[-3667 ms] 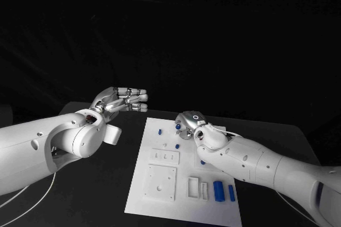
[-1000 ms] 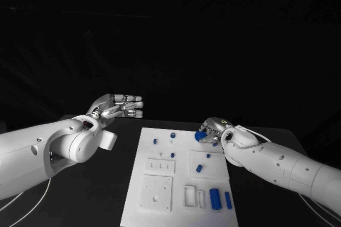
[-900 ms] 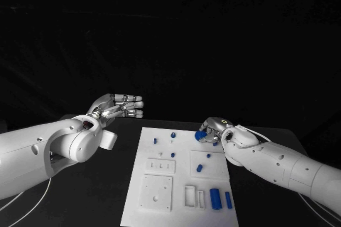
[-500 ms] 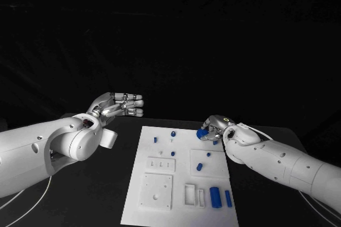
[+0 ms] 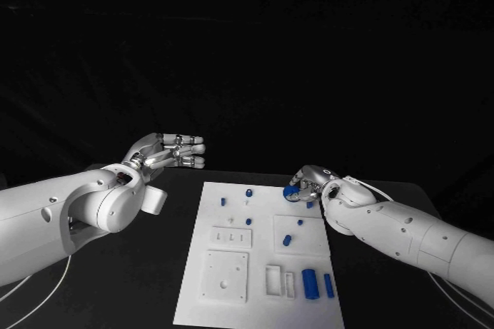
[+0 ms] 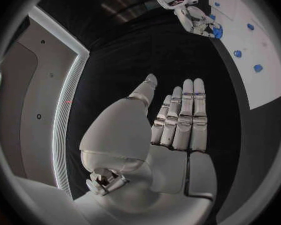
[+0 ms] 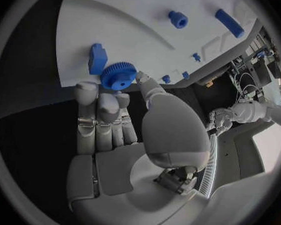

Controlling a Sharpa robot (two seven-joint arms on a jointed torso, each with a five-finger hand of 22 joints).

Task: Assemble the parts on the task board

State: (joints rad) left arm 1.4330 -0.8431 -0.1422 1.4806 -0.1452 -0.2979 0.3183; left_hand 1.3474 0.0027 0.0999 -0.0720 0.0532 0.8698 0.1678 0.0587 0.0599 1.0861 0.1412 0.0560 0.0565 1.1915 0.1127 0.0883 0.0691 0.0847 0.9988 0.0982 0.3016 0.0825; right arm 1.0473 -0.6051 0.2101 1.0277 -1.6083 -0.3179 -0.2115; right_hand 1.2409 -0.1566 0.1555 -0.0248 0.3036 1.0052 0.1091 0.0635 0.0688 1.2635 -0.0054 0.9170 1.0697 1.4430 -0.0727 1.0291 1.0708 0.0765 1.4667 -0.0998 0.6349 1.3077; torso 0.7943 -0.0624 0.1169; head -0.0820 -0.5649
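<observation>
Right robot hand (image 5: 305,184) at far right corner of task board (image 5: 263,304), pinching small blue gear (image 7: 118,75) between thumb and fingertips, gear held just above board surface. Beside gear, blue block (image 7: 97,58) standing on board. Left robot hand (image 5: 165,152) raised over black bench (image 5: 154,272), left of board's far edge, fingers straight and close together, thumb apart, holding nothing. Other blue parts scattered across board; two blue bars (image 5: 318,284) lying at near right corner.

Task board (image 5: 232,254) matt white plastic; gear (image 7: 118,76) blue ridged plastic; right robot hand (image 7: 109,120) silvery, satin.
</observation>
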